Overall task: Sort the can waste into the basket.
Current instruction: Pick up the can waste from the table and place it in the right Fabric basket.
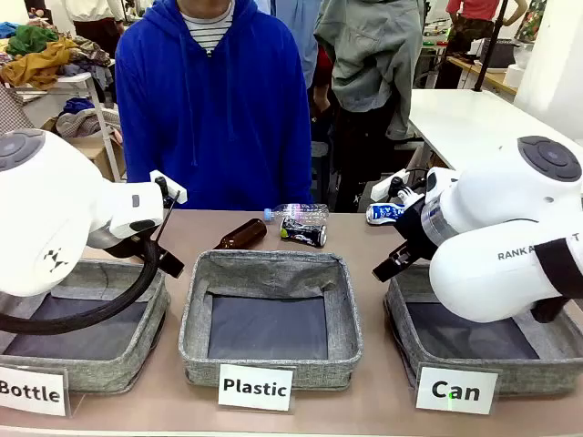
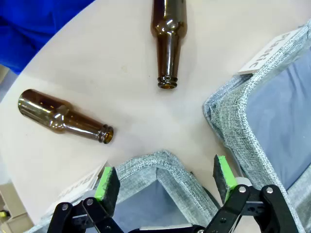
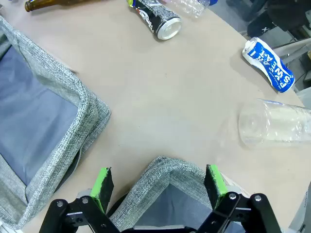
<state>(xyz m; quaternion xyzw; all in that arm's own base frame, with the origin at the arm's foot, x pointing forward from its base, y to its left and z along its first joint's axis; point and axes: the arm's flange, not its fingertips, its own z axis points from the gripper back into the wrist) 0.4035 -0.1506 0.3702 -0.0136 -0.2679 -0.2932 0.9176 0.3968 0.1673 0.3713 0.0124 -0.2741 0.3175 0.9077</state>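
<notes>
The black and silver can (image 1: 303, 232) (image 3: 156, 19) lies on its side at the table's far middle. The blue and white can (image 1: 384, 213) (image 3: 268, 58) lies further right, near the far edge. The grey basket carded "Can" (image 1: 412, 341) stands at the front right, and its far left corner sits just under my right gripper (image 3: 158, 182). That gripper is open and holds nothing. My left gripper (image 2: 165, 182) is also open and hangs over a corner of the "Bottle" basket (image 2: 160, 162). Both cans lie well away from either gripper.
Two brown glass bottles (image 2: 167, 39) (image 2: 63, 116) and a clear plastic bottle (image 1: 299, 213) lie on the table. A clear plastic container (image 3: 277, 128) lies beside the blue can. The "Plastic" basket (image 1: 270, 273) (image 3: 82, 104) stands in the middle. A person in a blue hoodie (image 1: 214, 100) stands opposite.
</notes>
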